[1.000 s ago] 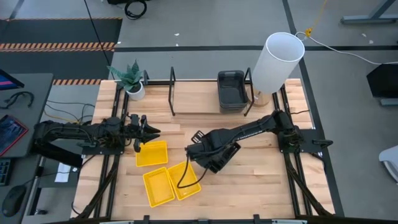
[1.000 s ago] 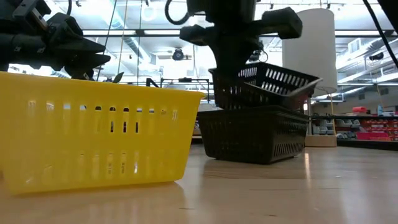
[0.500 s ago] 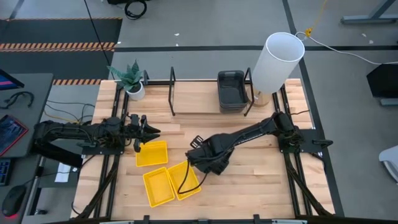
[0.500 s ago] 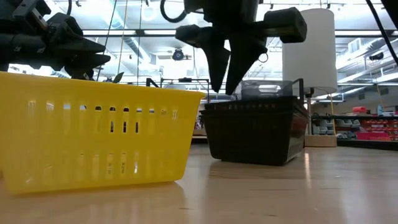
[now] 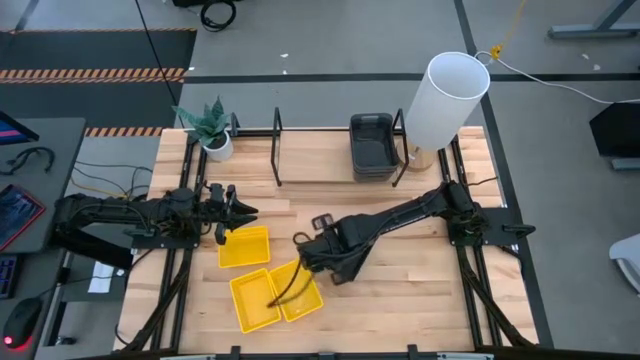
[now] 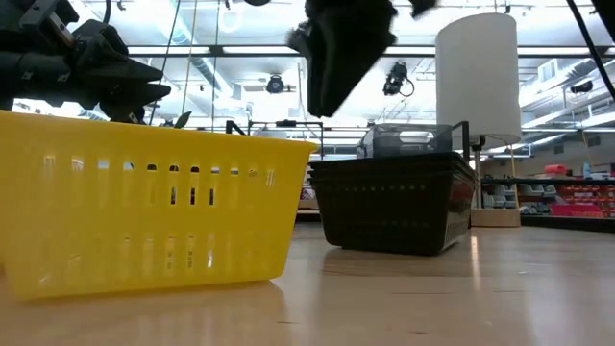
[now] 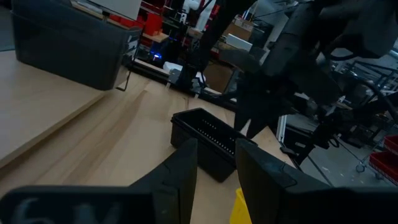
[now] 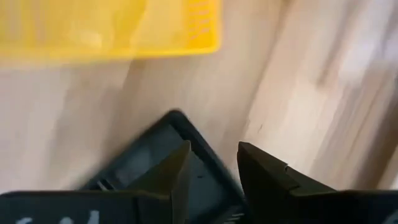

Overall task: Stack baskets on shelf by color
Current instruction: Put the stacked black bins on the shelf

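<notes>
Three yellow baskets are lying at about 7 o'clock from the table's middle in the high view: one point(image 5: 244, 246) nearer the left arm and two more point(image 5: 254, 300) point(image 5: 298, 291) side by side toward the front edge. A black slotted basket point(image 8: 163, 163) is sitting on the wood just under the right arm's wrist, mostly hidden from above; in the low view it point(image 6: 396, 205) is resting flat on the table. The dark-grey baskets point(image 5: 371, 145) are standing nested on the shelf point(image 5: 310, 160) at about 1 o'clock, beside a tall white cylinder point(image 5: 446, 100). The right gripper point(image 8: 212, 163) is hanging directly over the black basket with its jaws parted a modest gap and holding nothing, so the step in hand looks like sorting the black baskets, with the yellow ones not yet on the shelf. The next move probably calls for lowering onto a basket rim, pinching one wall, and carrying it to the shelf beside the grey stack without clipping the wire uprights. The left gripper point(image 5: 226, 207) is waiting at about 9 o'clock, near a potted plant point(image 5: 210, 128), its fingers point(image 7: 180, 173) slightly apart and empty.
</notes>
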